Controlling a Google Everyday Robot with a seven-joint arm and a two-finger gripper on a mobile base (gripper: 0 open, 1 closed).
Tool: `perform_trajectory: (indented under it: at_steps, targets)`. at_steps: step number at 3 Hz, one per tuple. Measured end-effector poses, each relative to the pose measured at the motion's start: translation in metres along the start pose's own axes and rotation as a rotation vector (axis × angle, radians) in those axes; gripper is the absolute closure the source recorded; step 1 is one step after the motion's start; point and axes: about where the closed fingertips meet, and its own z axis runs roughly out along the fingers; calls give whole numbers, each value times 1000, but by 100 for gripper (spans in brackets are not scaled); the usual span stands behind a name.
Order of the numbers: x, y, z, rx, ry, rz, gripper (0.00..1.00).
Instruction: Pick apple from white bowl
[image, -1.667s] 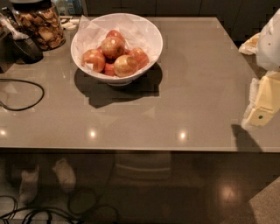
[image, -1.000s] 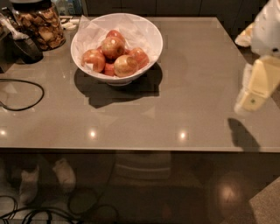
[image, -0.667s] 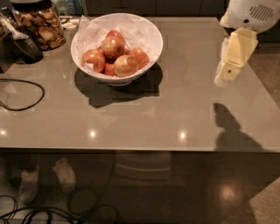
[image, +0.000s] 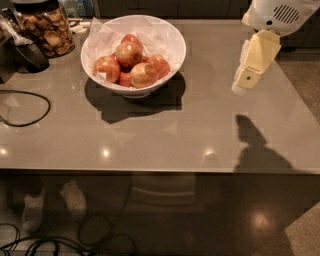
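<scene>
Camera view | pincer (image: 243, 84) right of white bowl (image: 182, 50), arm (image: 277, 12) cropped | openness: cannot tell

White bowl (image: 172, 40) upright, paper-lined, left of centre on the table (image: 200, 130); the apple (image: 144, 75), glossy red-orange with a gold patch, sits at the pile's near-right; gripper (image: 243, 84) hangs far right, well apart.

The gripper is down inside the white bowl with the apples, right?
Not quite. The camera view shows the gripper up in the air over the table, off toward the picture's right of the white bowl and apart from it, not inside. The apples are in the bowl.
</scene>
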Motion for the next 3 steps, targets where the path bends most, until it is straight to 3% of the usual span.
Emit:
perform_trajectory:
  at_steps: [1,2,3]
  targets:
    - [-31,-12,19,-17,-12,-4,0]
    - [-70,-19,38,-34,-24,-54,0]
    - [-74,-20,38,-27,-32,-58,0]
